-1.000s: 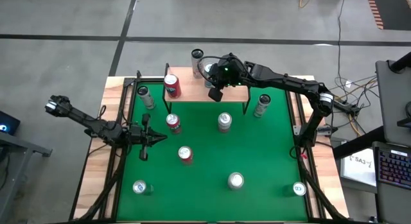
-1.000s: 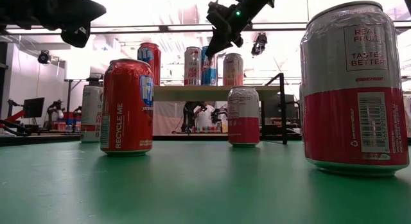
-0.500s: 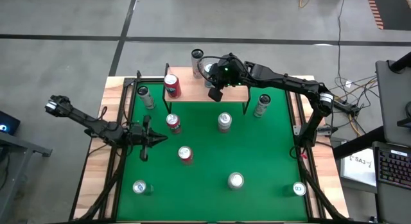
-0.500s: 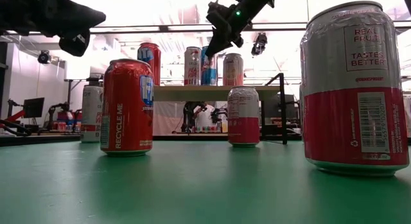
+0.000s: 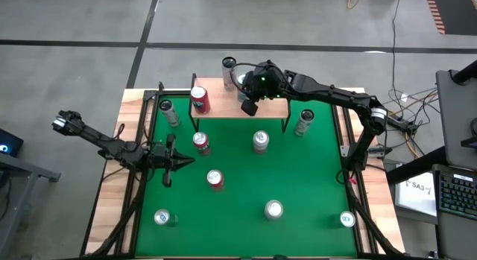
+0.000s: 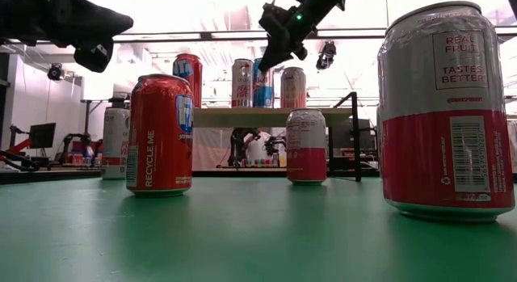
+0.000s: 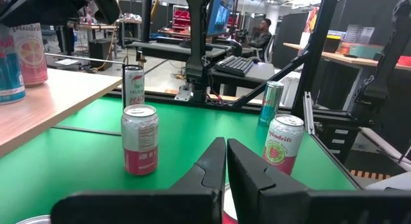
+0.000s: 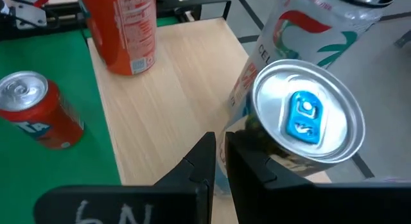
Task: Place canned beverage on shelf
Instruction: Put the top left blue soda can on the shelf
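**Overhead, clenched jaws above the shelf**

Nearby, glossy cylindrical cans [image 5: 273, 209] dot the green surface. Left gripper [image 5: 168, 178] hangs clenched by its left edge. Farther, right gripper [image 5: 249, 108], clenched empty, hovers over the bare-wood shelf [image 5: 272, 109] beside a blue-tabbed can [image 8: 302, 121].

The floor [image 5: 313, 21] around the table is grey concrete crossed by dark lines. A desk [image 5: 458, 152] with a keyboard [image 5: 456, 193] stands at one side, cables [image 5: 414, 103] trailing beside it. Beyond the table, a seated person [image 7: 260, 34] faces monitors [image 7: 221, 12] under bright ceiling lights [image 6: 202, 11]
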Motion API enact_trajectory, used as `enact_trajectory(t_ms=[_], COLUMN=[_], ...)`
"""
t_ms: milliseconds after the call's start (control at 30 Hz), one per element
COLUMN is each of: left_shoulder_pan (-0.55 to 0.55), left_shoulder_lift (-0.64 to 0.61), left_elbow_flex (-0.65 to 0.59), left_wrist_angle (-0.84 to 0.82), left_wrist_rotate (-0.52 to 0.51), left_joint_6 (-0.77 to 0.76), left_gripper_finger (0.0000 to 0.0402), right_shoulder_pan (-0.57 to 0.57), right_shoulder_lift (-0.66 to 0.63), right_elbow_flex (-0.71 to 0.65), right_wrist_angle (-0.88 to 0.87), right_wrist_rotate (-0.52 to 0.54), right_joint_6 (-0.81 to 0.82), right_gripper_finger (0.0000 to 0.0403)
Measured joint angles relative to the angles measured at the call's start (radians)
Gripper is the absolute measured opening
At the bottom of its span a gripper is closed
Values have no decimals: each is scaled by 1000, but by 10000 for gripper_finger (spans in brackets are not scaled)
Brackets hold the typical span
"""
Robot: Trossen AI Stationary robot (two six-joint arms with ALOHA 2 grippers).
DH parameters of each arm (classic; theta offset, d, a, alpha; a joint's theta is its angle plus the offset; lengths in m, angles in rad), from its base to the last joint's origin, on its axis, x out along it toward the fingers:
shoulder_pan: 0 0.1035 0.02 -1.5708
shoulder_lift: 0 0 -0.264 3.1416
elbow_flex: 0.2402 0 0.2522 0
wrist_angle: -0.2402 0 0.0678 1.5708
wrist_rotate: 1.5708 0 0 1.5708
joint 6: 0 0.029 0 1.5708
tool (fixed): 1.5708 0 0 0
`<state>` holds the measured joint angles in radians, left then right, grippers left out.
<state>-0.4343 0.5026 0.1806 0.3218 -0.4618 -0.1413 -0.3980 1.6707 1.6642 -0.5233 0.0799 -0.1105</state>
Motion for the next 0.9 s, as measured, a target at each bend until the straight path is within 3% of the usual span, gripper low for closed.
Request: enact_trajectory(t_ms=[567, 900], left_shoulder_pan=[0, 0], left_shoulder_lift=[1, 1], left_elbow_flex=[0, 0], left_wrist_angle=[0, 0], left_wrist_rotate=[-1, -1], left_joint_6=[54, 51], left_gripper_finger=[0, 0], right_shoulder_pan=[-45, -32], right_shoulder_lift=[2, -1], right_elbow_flex=[0, 0], right_wrist_angle=[49, -32], right_wrist_rotate=[2, -8], right_joint_6=[-20, -40], right_gripper_finger=[27, 27])
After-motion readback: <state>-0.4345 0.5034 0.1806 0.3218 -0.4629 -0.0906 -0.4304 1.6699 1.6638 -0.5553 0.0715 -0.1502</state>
